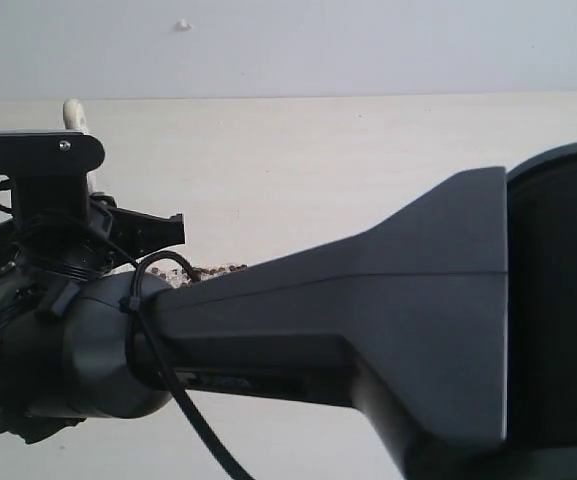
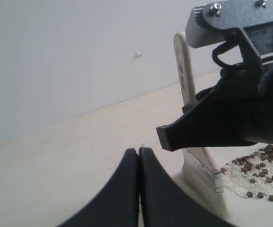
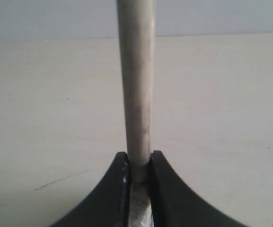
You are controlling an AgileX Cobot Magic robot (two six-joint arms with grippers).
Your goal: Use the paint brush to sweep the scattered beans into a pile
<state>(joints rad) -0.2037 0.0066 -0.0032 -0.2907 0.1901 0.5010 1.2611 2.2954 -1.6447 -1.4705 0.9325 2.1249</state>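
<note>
My right gripper [image 3: 138,158] is shut on the pale handle of the paint brush [image 3: 136,94], which stands upright between its jaws. From the left wrist view, one black finger [image 2: 193,127] crosses the paint brush [image 2: 184,71]. Below it the silver band [image 2: 203,168] shows, and the white bristles press splayed on the table. The reddish-brown beans [image 2: 264,161] lie in a loose patch beside the bristles, mixed with whitish grains [image 2: 240,182], and run off the frame edge. In the exterior view a few beans [image 1: 213,270] peek out above the arm. My left gripper [image 2: 139,150] is shut and empty, a short way from the brush.
The pale wooden table [image 1: 348,170] runs back to a light grey wall [image 1: 368,50]. The right arm's dark body [image 1: 368,330] fills the lower exterior view and hides most of the table. The brush handle's tip [image 1: 74,112] rises above the wrist camera mount [image 1: 36,152].
</note>
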